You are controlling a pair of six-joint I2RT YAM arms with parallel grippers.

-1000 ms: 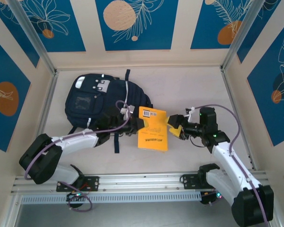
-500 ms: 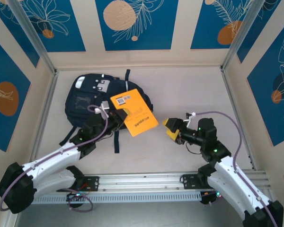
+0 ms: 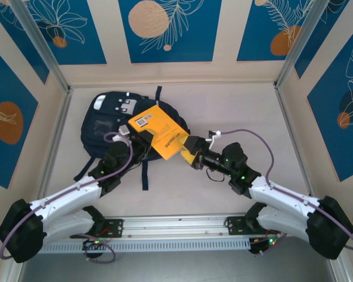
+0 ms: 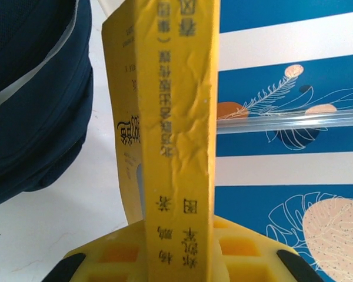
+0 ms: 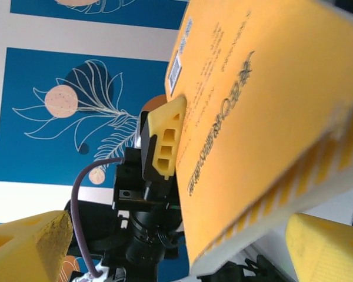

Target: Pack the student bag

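My left claw [image 3: 142,141] clamps a yellow paperback [image 3: 159,130] by one end, holding it tilted over the right side of the student bag [image 3: 115,126], which lies at the far left of the tabletop [image 3: 235,111]. My right claw [image 3: 191,151] gapes wide at the book's near right corner, gripping nothing. Black Chinese characters run along spine and cover; I cannot read them. A white barcode label [image 3: 142,120] marks the cover's far left corner.

One student bag [image 3: 103,126], one yellow book [image 3: 163,132], two robot arms, left arm [image 3: 70,197], right arm [image 3: 282,197]
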